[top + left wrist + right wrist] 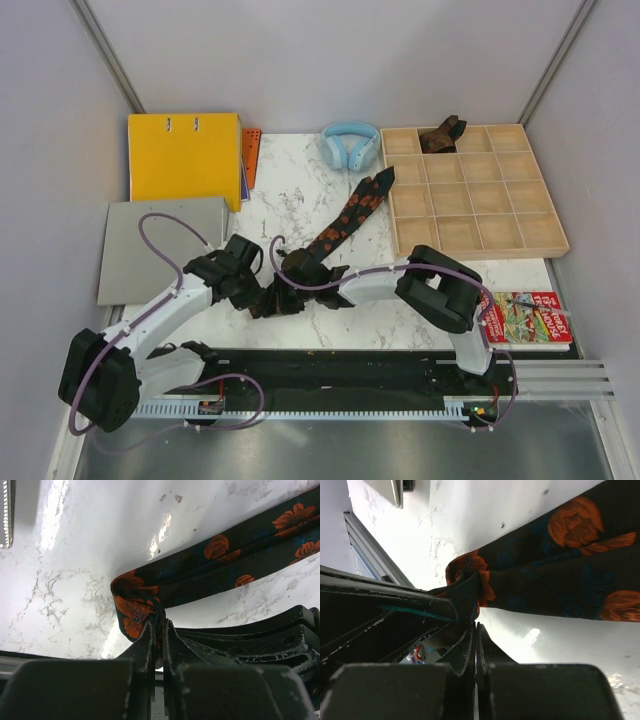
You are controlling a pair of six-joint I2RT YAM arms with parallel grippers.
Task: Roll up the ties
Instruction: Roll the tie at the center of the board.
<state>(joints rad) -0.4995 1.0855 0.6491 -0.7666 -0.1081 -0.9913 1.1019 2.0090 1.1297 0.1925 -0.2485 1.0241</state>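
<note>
A black tie with orange-red flowers point(350, 215) lies as a long strip on the marble table, from near the headphones down to both grippers. Its near end is folded into a small bunch point(135, 607), which also shows in the right wrist view point(467, 582). My left gripper point(159, 626) is shut on that bunched end. My right gripper point(476, 626) is shut on the same end from the other side. The two grippers meet at the fold point(285, 285). A dark brown tie point(441, 135) sits rolled in a back compartment of the wooden tray.
A wooden compartment tray point(480, 215) stands at the right. Light-blue headphones point(350, 143) lie at the back. A yellow folder point(185, 155) and a grey board point(160, 245) lie at the left. A colourful book point(530, 318) lies at the near right.
</note>
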